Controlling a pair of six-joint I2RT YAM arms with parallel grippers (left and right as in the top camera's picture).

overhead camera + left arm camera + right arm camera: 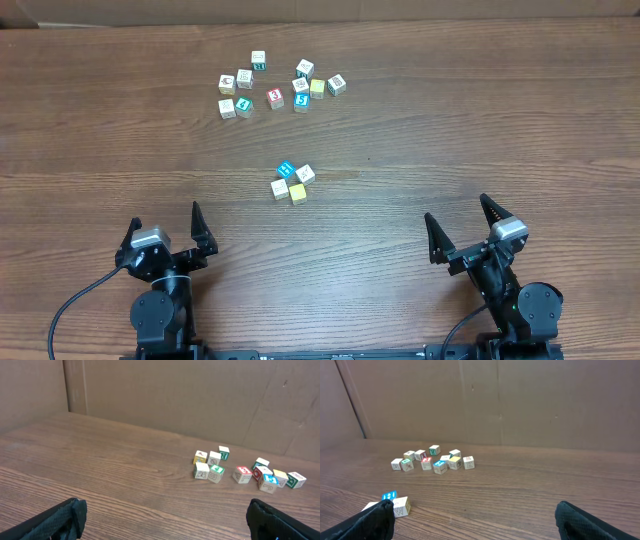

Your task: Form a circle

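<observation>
L arm [150, 258] and R arm [505, 262] sit at near edge of surface, jaws wide apart on both, holding nothing. The circle [292, 182], four cubes packed tight (blue H cube [286, 169], yellow cube [298, 193], two whitish), lies mid-surface. Loose scatter [280, 85] lies toward far edge, well apart. Recommended: approach w/ one arm, descend vertically, span one cube only, avoid nudging neighbours, keep ring spacing even.
</observation>
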